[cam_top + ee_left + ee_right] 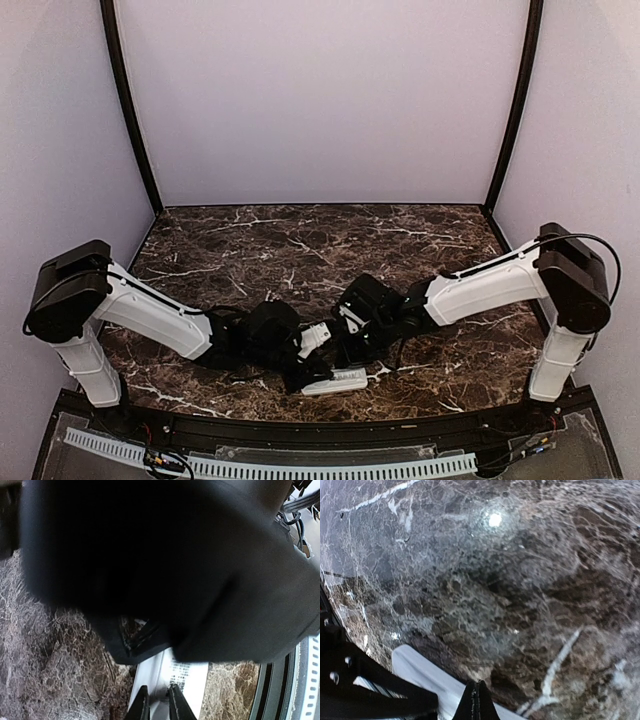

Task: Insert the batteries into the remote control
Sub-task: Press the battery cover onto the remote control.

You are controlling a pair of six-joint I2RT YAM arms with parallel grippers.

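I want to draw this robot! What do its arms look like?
The left arm and right arm match: smooth white shells on the long parts, chunky black blocks at the joints, and black wrists. The jaws are slim, black and pointed. A thin black cable loops out of the right arm's big black block.
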